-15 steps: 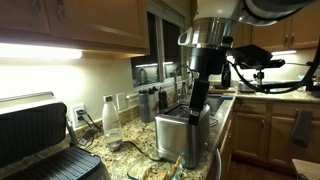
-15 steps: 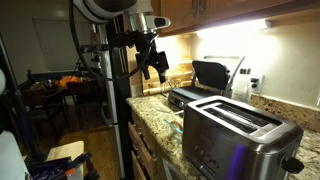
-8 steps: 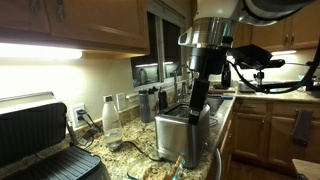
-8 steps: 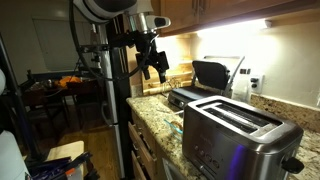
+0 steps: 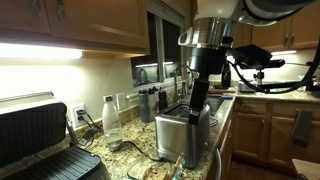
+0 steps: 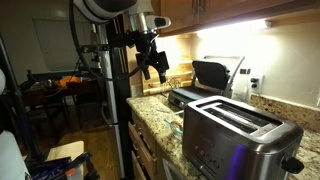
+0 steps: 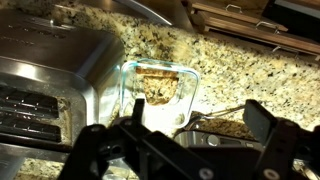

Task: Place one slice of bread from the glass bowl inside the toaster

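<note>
The robot arm's black two-fingered gripper (image 7: 195, 128) is hanging open over the speckled granite countertop (image 7: 235, 60). In the wrist view its two fingers (image 7: 257, 122) are standing wide apart with nothing between them. Just ahead of the gripper, the low clear glass bowl (image 7: 192, 82) is sitting on the counter. The thin golden-brown slice of bread (image 7: 157, 82) is lying flat inside it, and more brown pieces are showing under it, though their number cannot be told.

The shiny stainless-steel box-shaped toaster (image 7: 50, 60) is standing just beside the bowl, and its top slots are facing up in an exterior view (image 6: 240, 135). In another exterior view the gripper (image 5: 196, 108) is hovering to the side of the toaster (image 5: 180, 135) and is not touching it. A large black hinged contact grill (image 5: 40, 140) is resting well apart along the counter. A clear bottle with a white cap (image 5: 111, 118) is standing upright between the grill and the toaster, near the wall.
</note>
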Controlling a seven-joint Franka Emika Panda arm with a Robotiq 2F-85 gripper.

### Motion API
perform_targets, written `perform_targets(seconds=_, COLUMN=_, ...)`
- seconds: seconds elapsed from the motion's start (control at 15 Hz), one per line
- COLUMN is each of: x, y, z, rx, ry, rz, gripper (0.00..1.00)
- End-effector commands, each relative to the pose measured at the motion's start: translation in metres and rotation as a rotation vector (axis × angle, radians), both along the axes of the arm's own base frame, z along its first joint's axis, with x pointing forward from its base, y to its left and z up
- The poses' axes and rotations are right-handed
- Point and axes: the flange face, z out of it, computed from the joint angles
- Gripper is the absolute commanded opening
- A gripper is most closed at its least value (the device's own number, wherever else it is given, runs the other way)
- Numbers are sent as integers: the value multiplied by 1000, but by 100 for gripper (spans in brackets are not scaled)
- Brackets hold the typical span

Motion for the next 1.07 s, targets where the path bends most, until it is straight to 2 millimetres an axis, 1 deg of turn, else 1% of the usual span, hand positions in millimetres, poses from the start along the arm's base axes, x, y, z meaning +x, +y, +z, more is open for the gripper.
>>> perform_targets(seconds=0.0, x=1, y=1, z=0, rx=-3, ry=5, rz=-7, gripper=100)
perform_targets(seconds=0.27, x=7, y=9, z=-6, rx=-19, ry=14, rz=-52, gripper=100)
perform_targets(seconds=0.47, x=16, y=28, z=-15, rx=-16, ry=23, rz=-119, gripper=100)
perform_targets(seconds=0.73, x=37, y=74, z=-39, rx=-10, ry=34, rz=-264, gripper=100)
perform_targets(seconds=0.87, x=48, y=92, z=-53, rx=-3, ry=30, rz=-355, gripper=100)
perform_targets(seconds=1.0, x=54, y=106, z=-67, rx=14, ry=37, rz=-440, gripper=100)
